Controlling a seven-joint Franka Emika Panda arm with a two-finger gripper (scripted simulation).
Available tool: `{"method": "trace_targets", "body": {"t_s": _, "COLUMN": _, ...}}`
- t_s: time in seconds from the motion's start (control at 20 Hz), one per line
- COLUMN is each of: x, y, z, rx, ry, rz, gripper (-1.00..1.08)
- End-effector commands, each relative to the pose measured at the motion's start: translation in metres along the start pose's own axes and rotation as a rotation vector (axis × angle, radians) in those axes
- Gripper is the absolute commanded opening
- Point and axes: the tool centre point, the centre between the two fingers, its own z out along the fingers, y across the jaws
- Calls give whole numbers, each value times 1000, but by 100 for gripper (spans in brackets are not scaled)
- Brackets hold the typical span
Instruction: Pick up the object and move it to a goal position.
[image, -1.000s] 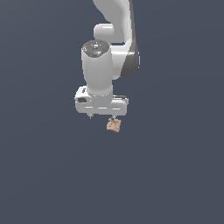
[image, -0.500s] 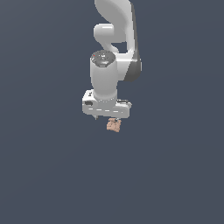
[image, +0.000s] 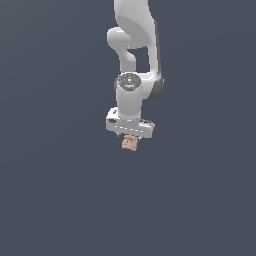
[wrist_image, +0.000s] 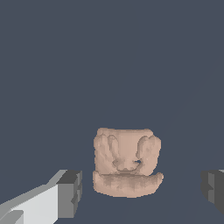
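Fingers (wrist_image: 70, 194) stand wide apart, flanking the object (wrist_image: 127, 162) untouched; approach step; next, close on it.

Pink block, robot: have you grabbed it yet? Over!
Gripper open, one finger each side of the pink block, gaps showing. Block not gripped. Nothing in the way.

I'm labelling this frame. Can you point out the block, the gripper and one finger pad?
block (wrist_image: 126, 162), wrist view, its creased face
gripper (wrist_image: 140, 189), wrist view, the gap between its tips
finger pad (wrist_image: 70, 193), wrist view, its dark face
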Motion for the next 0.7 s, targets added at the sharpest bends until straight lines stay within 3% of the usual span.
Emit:
{"method": "trace_targets", "body": {"t_s": 0.0, "x": -7, "y": -2, "z": 8, "rx": -1, "ry": -3, "rz": 19, "gripper": 100}}
{"method": "trace_targets", "body": {"t_s": 0.65, "x": -13, "y": -3, "z": 30, "rx": -2, "ry": -6, "rz": 30, "gripper": 100}}
